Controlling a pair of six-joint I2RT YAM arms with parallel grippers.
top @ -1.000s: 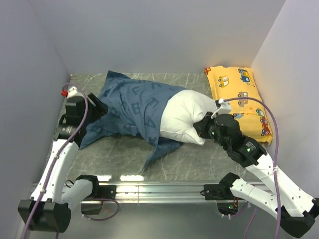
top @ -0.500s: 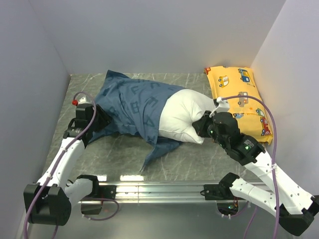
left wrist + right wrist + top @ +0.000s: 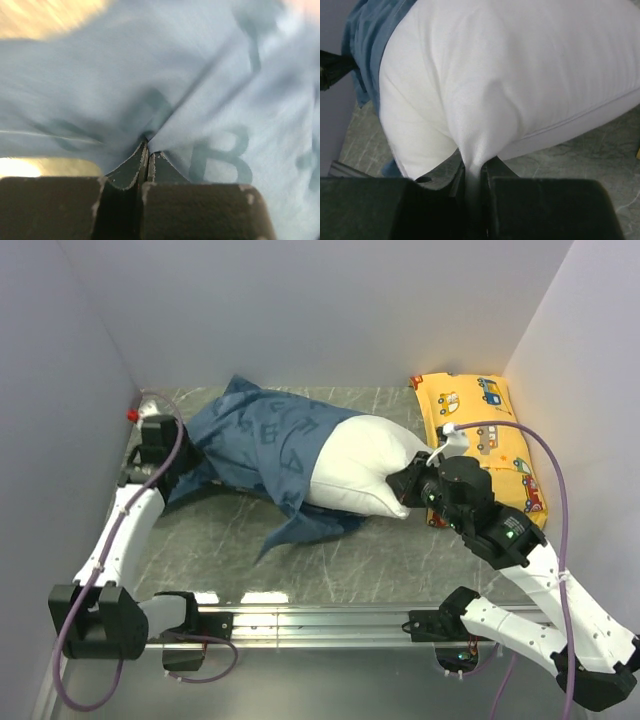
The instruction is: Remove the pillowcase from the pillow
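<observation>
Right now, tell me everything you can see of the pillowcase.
The pillowcase is soft dusty-blue cloth printed with letters, rumpled and creased. It is held up over the left half of the grey marbled table, covering only the left part of the white pillow, whose right part sticks out bare. A loose flap of its open end trails toward the near edge. At its left end the left gripper is shut on a pinched fold.

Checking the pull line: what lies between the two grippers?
Top view: the blue pillowcase on the left arm's side, then the bare white pillow up to the right arm.
</observation>
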